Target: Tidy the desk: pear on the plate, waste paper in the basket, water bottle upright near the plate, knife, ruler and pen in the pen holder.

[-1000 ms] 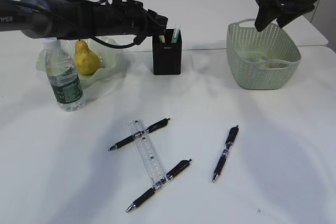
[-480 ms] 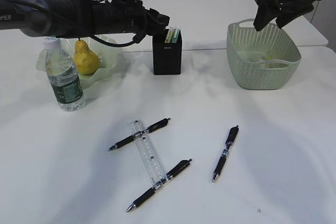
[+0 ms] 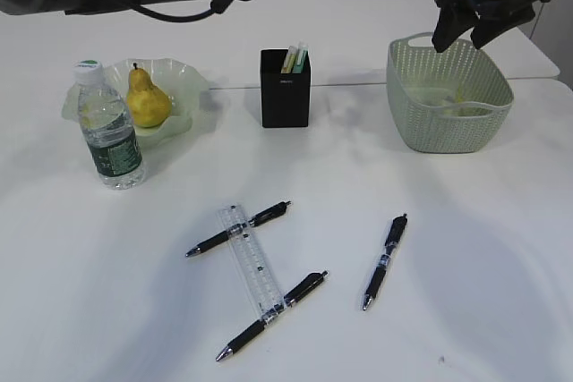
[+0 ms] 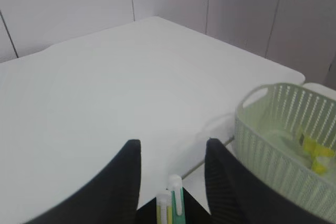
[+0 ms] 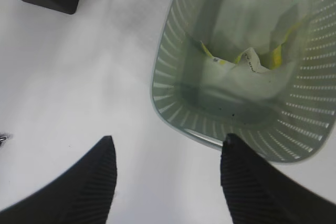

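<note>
1. Exterior view: pear [image 3: 147,100] seated in plate [image 3: 183,96]; water bottle [image 3: 106,130] upright just beside it; waste paper [image 5: 247,61] lodged in basket [image 3: 448,96].
2. Step judged in hand: stationery. Pen holder [image 3: 285,89] already stocked; ruler [image 3: 251,266] and three pens [image 3: 383,261] left on tabletop.
3. Next move: descent onto ruler or a pen is required.
4. Left claw [image 4: 172,169]: parted, nothing held, above holder.
5. Right claw [image 5: 167,174]: spread wide, empty, over basket.
</note>
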